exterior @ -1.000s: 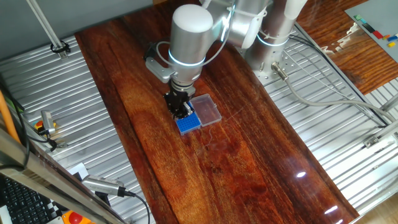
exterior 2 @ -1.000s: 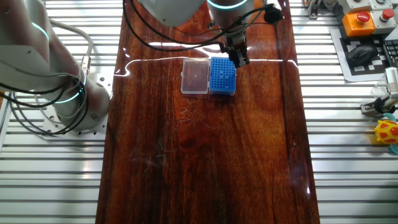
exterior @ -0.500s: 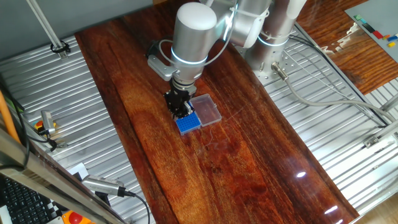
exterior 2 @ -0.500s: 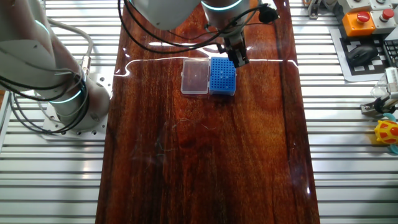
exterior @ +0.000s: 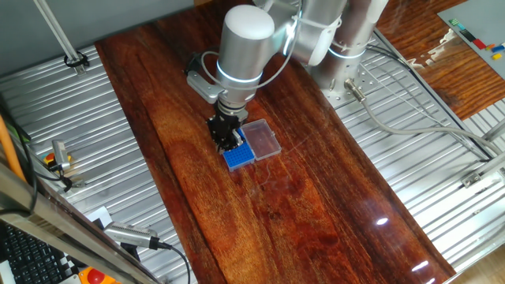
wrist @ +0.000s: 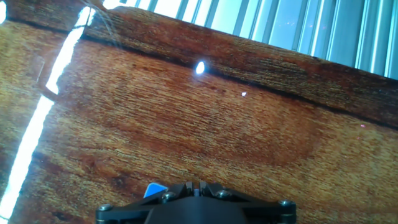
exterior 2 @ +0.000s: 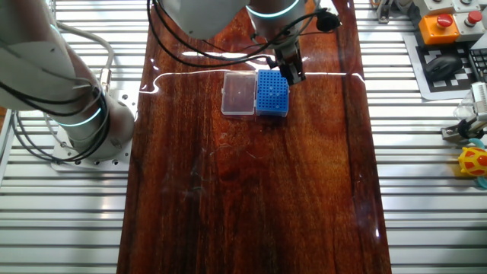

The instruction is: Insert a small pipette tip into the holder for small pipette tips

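The hand view shows mostly the brown wooden counter. At the bottom edge is the dark body of the gripper, and just left of it a small blue corner of the rack shows. Beyond the counter's far edge lies ribbed metal.

Silver-grey cylindrical arm links, joints ringed in glowing cyan. Black cable looped beside the wrist above the wooden table. Small black gripper with dark fingers; hand view shows a black body with silver screws.
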Controlling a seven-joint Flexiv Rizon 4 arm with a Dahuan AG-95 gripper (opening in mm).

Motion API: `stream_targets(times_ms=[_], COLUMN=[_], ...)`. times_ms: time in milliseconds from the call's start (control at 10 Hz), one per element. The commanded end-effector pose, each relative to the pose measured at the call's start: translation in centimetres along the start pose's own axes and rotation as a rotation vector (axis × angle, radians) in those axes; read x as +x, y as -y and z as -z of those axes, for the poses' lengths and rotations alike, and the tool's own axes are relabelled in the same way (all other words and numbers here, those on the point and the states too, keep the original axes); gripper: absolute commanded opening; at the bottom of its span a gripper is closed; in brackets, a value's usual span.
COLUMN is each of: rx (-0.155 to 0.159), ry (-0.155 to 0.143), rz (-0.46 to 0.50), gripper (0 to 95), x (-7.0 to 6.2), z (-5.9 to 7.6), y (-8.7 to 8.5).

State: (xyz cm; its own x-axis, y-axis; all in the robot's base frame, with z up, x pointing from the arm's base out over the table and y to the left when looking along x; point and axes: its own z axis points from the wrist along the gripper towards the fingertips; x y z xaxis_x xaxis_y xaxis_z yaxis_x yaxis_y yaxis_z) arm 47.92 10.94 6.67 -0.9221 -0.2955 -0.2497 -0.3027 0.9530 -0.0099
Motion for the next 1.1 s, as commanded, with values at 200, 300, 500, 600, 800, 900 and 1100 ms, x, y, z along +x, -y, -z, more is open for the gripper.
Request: stream_targets(times_ms=[200,300,500,600,800,900,1100], rx=[0.0,0.0,0.001,0.001,0.0,0.0,0.001], ry=[0.004,0.005,0.01,0.01,0.004,0.004,-0.002], rz=[0.001,0.001,0.002,0.002,0.002,0.009,0.016], gripper=[0.0,0.0,0.0,0.0,0.0,0.0,0.0], x=[-0.15,-0.21,-0.3,-0.31,-0.31,-0.22,-0.07], z=[0.14,0.09,0.05,0.05,0.05,0.17,0.35], y=[-0.04,-0.03,-0.04,-0.04,-0.04,0.01,0.09])
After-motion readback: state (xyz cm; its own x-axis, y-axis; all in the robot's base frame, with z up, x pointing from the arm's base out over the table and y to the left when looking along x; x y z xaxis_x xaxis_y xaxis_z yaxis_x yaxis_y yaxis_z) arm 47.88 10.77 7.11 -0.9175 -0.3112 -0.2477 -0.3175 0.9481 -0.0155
